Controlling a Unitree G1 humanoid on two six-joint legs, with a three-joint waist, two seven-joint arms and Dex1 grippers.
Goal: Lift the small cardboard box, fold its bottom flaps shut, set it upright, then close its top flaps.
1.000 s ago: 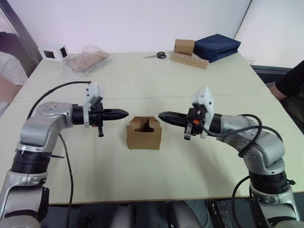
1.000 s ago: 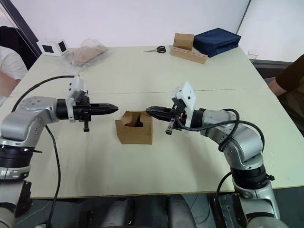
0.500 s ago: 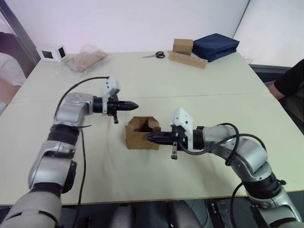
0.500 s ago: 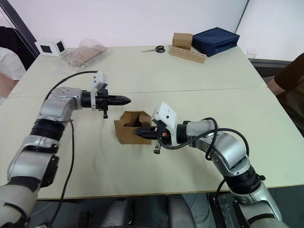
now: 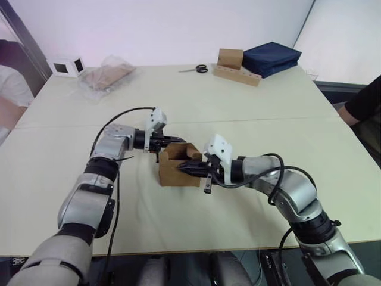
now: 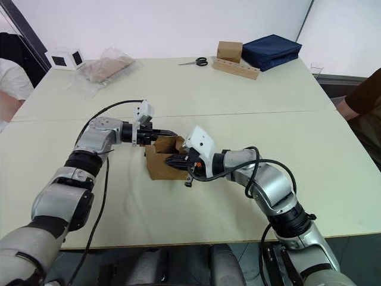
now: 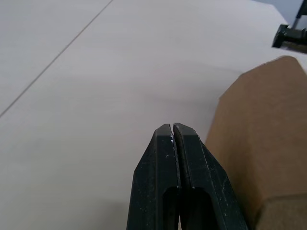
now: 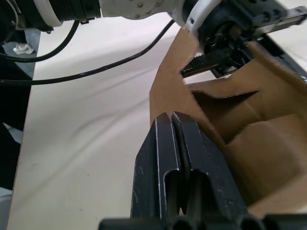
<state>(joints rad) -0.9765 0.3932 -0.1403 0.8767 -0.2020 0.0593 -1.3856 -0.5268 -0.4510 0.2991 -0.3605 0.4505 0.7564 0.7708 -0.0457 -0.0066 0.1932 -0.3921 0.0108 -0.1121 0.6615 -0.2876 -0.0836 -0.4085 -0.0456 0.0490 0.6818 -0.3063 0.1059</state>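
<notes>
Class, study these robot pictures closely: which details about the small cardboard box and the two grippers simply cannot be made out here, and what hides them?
- Bottom flaps of the small cardboard box: head views, hidden against the table.
- Whether the right gripper touches the box: head views, its tip merges with the box's near wall.
- Whether the left gripper touches the rim: head views, too small.
- The box's inside floor: right wrist view, cut off by fingers.

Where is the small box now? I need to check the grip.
The small box sits on the table at centre, between the left gripper and right gripper.
</notes>
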